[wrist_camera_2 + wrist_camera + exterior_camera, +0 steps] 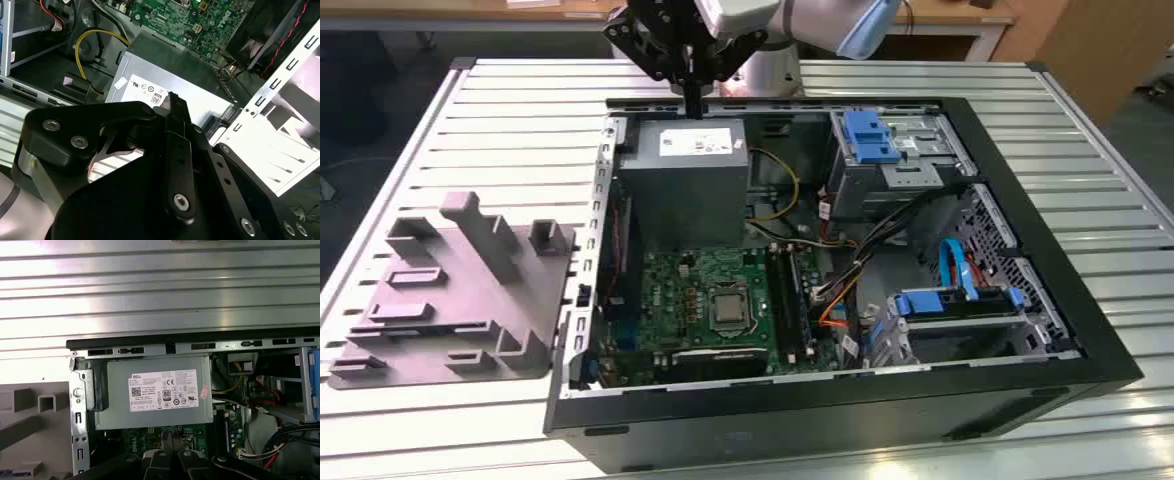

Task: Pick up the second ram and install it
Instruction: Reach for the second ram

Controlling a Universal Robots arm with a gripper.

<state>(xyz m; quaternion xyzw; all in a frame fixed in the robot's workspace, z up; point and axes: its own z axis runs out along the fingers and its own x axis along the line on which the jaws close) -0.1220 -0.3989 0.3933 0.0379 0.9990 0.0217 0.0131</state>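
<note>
My gripper (691, 100) hangs above the far edge of the open computer case (1067, 300), over the grey power supply (683, 170). Its black fingers (176, 107) are pressed together, and I see nothing between them in both wrist views. The green motherboard (707, 300) lies lower in the case, with long black memory slots (787, 290) along the side nearer the exterior view's right. I cannot make out the second ram; it is hidden or out of view. In the first wrist view the gripper (170, 440) sits over the motherboard's edge, next to the power supply (160, 392).
A grey moulded fixture (454, 290) with upright posts stands on the slatted metal table (494, 110) at the exterior view's left. Drive bays with blue latches (867, 135) and cable bundles (854, 250) fill the case's other side. A yellow cable (95, 37) loops beside the power supply.
</note>
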